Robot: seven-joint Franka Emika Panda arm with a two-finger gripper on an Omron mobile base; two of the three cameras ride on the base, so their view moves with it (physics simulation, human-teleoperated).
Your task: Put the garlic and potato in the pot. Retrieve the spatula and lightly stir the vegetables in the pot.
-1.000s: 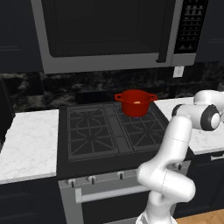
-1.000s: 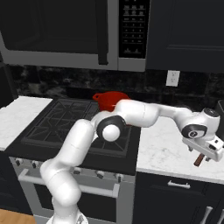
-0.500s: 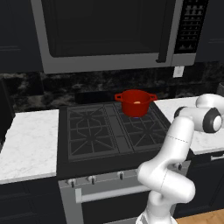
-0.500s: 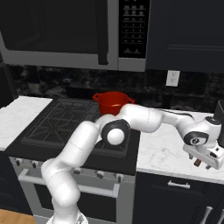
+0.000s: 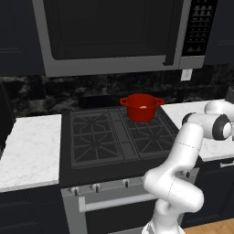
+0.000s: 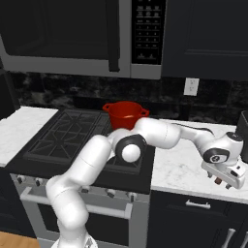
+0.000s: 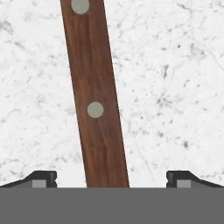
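Presently, item one: gripper [image 7: 111,177], reached out over the white marble bench [image 6: 179,167] right of the stove [image 5: 114,137]. Over the last second it has sunk low to the bench top. Jaws stand wide apart, one tip each side of a brown wooden spatula handle [image 7: 94,96] with two pale rivets; neither tip touches it, nothing is held.

Item two: spatula handle, flat on the bench, running between the open jaws; blade end not visible.

Item three: pot [image 5: 140,107], red, on the back right burner of the stove, well apart from the gripper. Something pale lies inside; too small to name.

Judgement: vegetables likely in already; retrieval of the spatula is the step in hand, with closing on the handle next.

Room: dark cabinets, microwave [image 5: 114,36] above the stove, black backsplash, wall outlet [image 6: 191,87] right of the stove.
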